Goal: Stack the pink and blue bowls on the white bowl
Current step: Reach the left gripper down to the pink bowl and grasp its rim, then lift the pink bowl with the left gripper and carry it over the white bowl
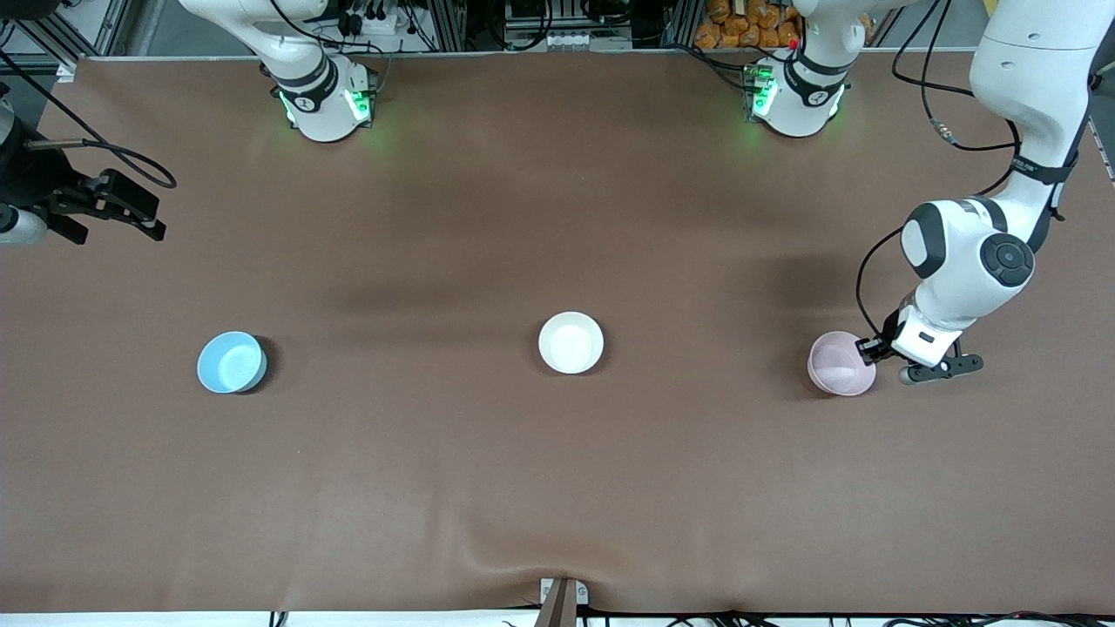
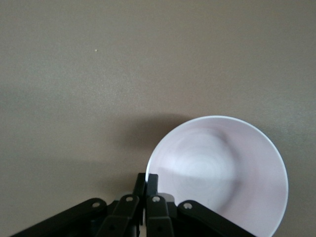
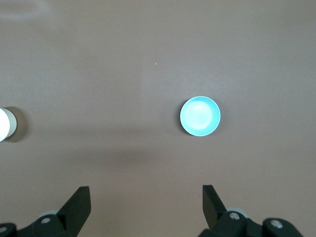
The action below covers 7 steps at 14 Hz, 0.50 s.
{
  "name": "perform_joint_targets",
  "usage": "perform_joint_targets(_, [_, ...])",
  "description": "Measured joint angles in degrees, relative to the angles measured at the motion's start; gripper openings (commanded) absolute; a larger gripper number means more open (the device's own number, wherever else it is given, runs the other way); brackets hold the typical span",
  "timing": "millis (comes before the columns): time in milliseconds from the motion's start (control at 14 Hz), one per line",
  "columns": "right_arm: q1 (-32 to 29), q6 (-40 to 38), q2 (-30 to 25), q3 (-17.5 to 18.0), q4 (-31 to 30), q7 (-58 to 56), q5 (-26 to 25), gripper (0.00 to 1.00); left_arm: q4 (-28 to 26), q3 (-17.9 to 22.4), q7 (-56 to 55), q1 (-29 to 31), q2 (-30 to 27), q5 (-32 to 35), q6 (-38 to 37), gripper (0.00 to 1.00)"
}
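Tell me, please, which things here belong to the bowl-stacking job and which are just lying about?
Job:
pink bowl, rim pinched by the left gripper
blue bowl, toward the right arm's end
white bowl, between them
right gripper, open, waiting

Lying about:
nothing on the table

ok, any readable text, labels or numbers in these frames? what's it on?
None readable.
Pink bowl, white bowl, blue bowl: plain, no markings.
Strap on the left arm: faint white lettering, too small to read.
Left gripper and right gripper: no labels visible.
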Motion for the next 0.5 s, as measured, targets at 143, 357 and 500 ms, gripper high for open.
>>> perform_joint_targets(143, [0.00, 0.00, 0.00, 0.01, 0.00, 0.00, 0.00, 1.00, 0.21, -0.12, 0.23, 0.00, -0.69, 0.00, 0.03, 0.00])
perform_joint_targets(357, [0.01, -0.05, 0.00, 0.10, 0.00, 0.00, 0.01, 1.00, 0.30, -1.17, 0.23, 0.01, -2.62, 0.00, -1.22, 0.00])
perform_joint_targets(500, [0.01, -0.11, 0.00, 0.12, 0.00, 0.00, 0.01, 1.00, 0.80, -2.60, 0.13, 0.00, -4.77, -0.10, -3.47, 0.00])
